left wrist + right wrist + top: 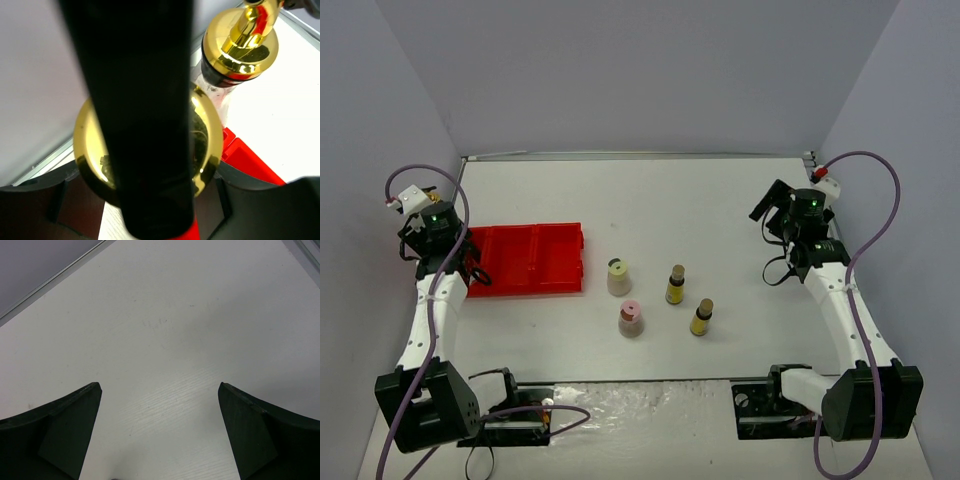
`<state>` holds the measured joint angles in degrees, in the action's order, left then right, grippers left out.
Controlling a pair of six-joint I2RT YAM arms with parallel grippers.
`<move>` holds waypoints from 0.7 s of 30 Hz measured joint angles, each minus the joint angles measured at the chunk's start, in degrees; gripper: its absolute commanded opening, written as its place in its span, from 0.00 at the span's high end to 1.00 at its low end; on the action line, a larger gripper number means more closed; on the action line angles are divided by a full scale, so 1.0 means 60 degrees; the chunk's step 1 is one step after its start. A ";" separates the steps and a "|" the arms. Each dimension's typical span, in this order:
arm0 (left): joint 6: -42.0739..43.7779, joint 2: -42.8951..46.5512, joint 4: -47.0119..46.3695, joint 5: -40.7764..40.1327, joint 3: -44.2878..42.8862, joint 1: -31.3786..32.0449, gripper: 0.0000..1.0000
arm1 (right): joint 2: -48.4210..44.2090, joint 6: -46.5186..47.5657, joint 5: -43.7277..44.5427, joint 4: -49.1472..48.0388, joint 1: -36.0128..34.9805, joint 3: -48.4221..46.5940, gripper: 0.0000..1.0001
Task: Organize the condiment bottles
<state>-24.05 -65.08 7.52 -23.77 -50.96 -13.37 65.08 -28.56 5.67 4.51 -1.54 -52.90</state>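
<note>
- Room: plain pale walls [640, 70] enclose the work area on three sides; nothing hangs on them.
- Surface: white table [720, 200], matt and level, with faint scuffs showing in the right wrist view.
- Red tray [535, 262]: lies at the table's left, close beside the nearest loose bottle. Its middle and right compartments show no bottles.
- Left gripper [468, 265]: hangs over the tray's left end. Its fingers [40, 200] stand apart on either side of a gold top; whether they press on the bottle cannot be told. A dark blurred bar crosses that view and cannot be identified.
- Right gripper [159, 385]: at the far right, fingers spread over bare table, holding nothing.
- Near tall bottle [205, 140] and far tall bottle [242, 47]: upright, close together, red tray beside and beneath them. Judged placed, or nearly so.
- Yellow-capped squat bottle [618, 277] and pink-capped squat bottle [631, 319]: upright on the table just right of the tray, not yet sorted.
- First tiny bottle [675, 285] and second tiny bottle [701, 317]: upright mid-table, not yet sorted.
- Progress, as judged: about a third done, four bottles outstanding.
</note>
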 measured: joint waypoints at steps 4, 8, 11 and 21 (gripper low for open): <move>0.0049 0.0000 -0.0310 -0.0007 0.0197 -0.0031 1.00 | 0.0000 -0.0007 -0.0003 -0.0086 0.0000 0.0096 0.00; 0.0066 0.0000 -0.0564 0.0000 0.0561 -0.0036 1.00 | 0.0004 -0.0015 -0.0004 -0.0114 0.0000 0.0160 0.00; 0.0069 0.0000 -0.0718 -0.0003 0.0798 -0.0036 1.00 | 0.0004 -0.0015 -0.0004 -0.0223 0.0000 0.0160 0.00; 0.0012 -0.0018 -0.0961 0.0017 0.1096 -0.0036 0.85 | 0.0004 -0.0026 -0.0027 -0.0366 0.0000 0.0225 0.00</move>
<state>-23.98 -65.19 1.76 -23.67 -44.38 -13.58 65.10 -28.71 5.51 2.31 -1.54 -51.56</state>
